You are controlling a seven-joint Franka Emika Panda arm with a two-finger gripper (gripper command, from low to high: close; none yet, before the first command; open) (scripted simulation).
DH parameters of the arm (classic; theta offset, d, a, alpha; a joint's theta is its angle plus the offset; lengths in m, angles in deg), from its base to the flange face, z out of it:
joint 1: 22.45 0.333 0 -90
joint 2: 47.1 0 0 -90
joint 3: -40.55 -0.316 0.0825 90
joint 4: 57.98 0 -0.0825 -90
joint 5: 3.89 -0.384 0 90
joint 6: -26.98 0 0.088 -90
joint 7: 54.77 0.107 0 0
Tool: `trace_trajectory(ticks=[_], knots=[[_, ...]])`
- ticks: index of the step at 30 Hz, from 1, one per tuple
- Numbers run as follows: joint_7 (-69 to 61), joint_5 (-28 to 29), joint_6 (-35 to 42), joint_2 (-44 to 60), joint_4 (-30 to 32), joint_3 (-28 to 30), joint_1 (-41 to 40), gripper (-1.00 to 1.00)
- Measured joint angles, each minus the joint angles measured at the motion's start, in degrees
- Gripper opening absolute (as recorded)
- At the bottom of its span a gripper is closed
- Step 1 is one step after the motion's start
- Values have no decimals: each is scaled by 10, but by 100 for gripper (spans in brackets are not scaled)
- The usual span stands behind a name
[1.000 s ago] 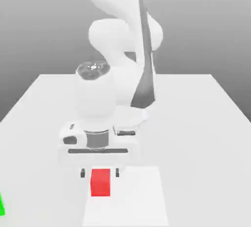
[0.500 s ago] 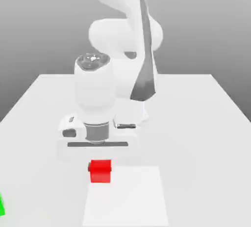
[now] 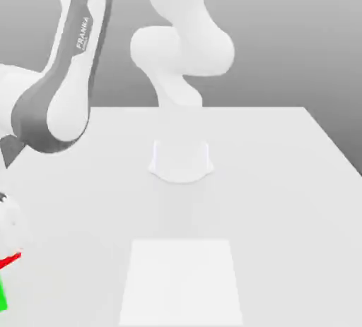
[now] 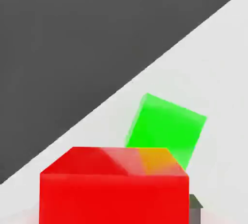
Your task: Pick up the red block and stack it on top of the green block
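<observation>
In the exterior view, the white arm [image 3: 67,71] reaches from its round base [image 3: 181,163] at the middle of the bench [image 3: 283,177], up out of the picture and down toward the exterior view's left edge. A grey panel on one of its links bears the word FRANKA. The hand end of the arm is mostly cut off by that left edge, so the pincer itself does not show here. Just a thin sliver of the red block [image 3: 8,261] peeks in at the edge, tilted, and directly under it a sliver of the green block [image 3: 2,296] shows low on the same edge, near the bench's front corner. The two slivers sit close together, red above green; whether they touch cannot be told from this view. A paler square patch [image 3: 182,282] lies on the bench near its front, well apart from both blocks.

In the hand view, the red block [image 4: 114,191] fills the near part of the picture, square-on to the camera. A dark fingertip [image 4: 194,202] shows just beside one of its side faces, so the pincer appears to be pinching the red block, though the other fingertip is hidden. Beyond it the green block [image 4: 167,126] rests on the pale bench surface [image 4: 223,63], turned at an angle to the red one and partly covered by it. An orange tint marks where the two overlap in the picture. Past the bench edge the background is dark grey.
</observation>
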Motion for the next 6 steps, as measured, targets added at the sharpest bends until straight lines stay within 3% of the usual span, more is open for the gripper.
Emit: trace_trajectory(ticks=[2,3,6], knots=[[-10,-18,-32,40,-6,-10,-10,-100],[-13,-23,-43,52,-8,-14,-14,100],[-13,-23,-43,52,-8,-14,-14,100]])
